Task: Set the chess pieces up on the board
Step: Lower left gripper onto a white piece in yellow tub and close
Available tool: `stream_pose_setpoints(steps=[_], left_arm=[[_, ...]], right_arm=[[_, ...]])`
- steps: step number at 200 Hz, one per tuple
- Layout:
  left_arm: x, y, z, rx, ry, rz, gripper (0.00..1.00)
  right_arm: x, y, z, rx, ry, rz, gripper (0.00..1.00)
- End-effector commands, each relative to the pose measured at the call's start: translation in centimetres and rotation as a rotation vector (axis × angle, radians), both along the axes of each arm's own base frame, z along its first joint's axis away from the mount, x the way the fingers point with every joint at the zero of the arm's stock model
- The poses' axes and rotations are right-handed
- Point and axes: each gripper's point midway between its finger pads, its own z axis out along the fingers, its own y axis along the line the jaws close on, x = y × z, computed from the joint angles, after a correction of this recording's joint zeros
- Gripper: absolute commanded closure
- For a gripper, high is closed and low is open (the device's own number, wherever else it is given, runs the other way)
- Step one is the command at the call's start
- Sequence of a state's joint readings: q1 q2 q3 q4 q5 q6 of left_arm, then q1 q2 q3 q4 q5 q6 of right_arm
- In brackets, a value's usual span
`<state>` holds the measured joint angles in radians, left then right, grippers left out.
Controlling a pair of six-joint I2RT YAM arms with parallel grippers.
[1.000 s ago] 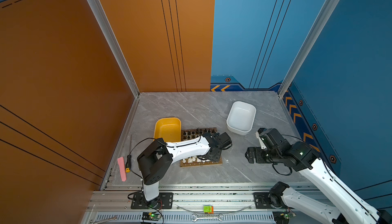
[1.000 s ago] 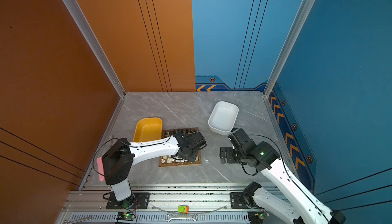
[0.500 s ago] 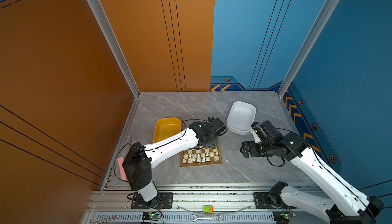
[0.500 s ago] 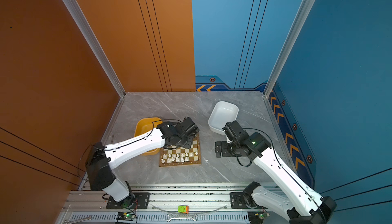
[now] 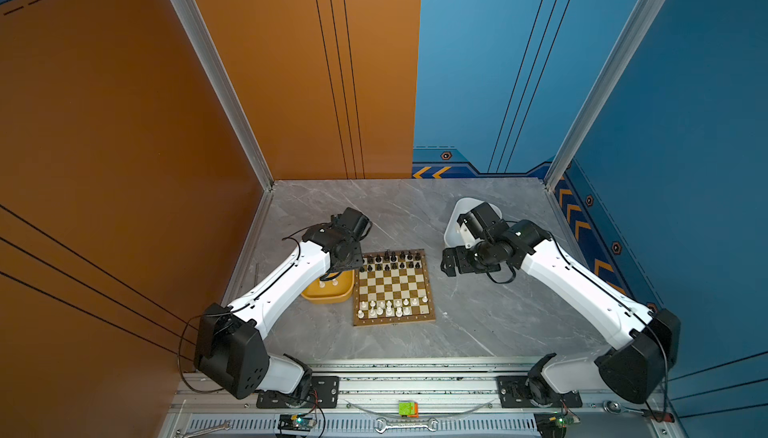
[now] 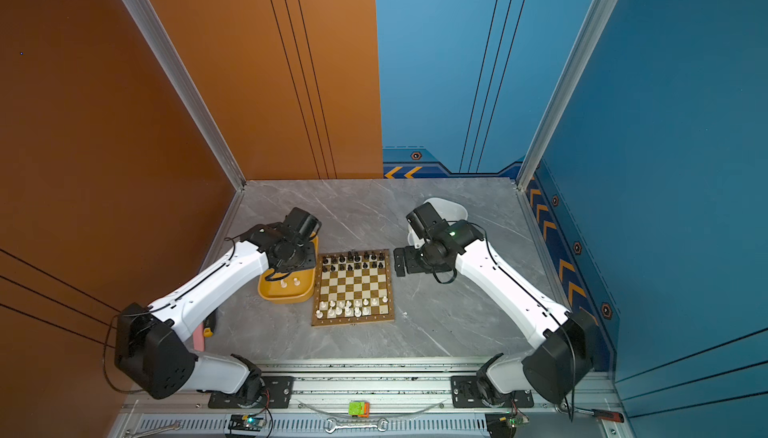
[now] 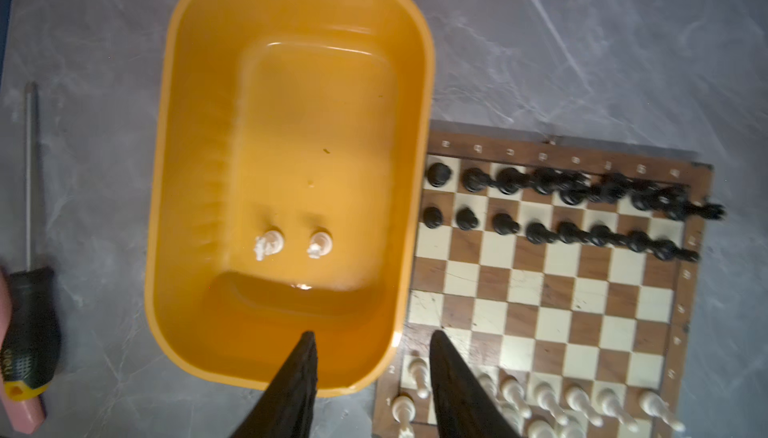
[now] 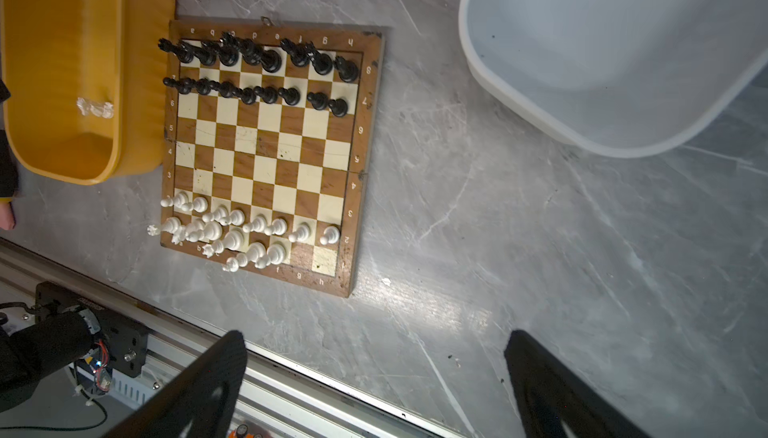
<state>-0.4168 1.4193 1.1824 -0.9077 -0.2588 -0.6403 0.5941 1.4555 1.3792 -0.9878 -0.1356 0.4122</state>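
Hovering over the yellow tub [image 7: 291, 83] just beside the board [image 5: 392, 286], left claw [image 7: 372, 336] parted, empty; right claw [image 8: 376, 336] wide, empty, off the opposite side. Could clip one of two white chess pieces [image 7: 270, 243] there pinching its twin, or topple crowded white ranks [image 8: 232, 224]
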Motion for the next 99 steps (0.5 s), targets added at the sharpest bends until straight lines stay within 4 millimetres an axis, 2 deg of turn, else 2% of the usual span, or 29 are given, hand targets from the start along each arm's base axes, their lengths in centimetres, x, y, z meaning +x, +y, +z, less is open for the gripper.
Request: stream_pose_setpoints(steps=[1,19,47,99], left_arm=[[-0.9,1.6,-1.7,-0.032,0.073,0.019,0.54],[-0.7,2.5,-3.0,-0.047,0.112,0.041,0.56],[-0.1,2.1,-4.9,-0.064,0.16,0.038,0.58],[0.5,2.0,-7.8,-0.04,0.241,0.032,0.62]], right_arm=[[2.3,2.0,0.5,0.032,-0.015,0.041,0.0],[3.7,3.3,0.1,0.039,0.006,0.055,0.0],[5.3,4.9,-0.4,0.041,0.039,0.083,0.0],[7.2,5.4,-1.1,0.038,0.074,0.079,0.0]])
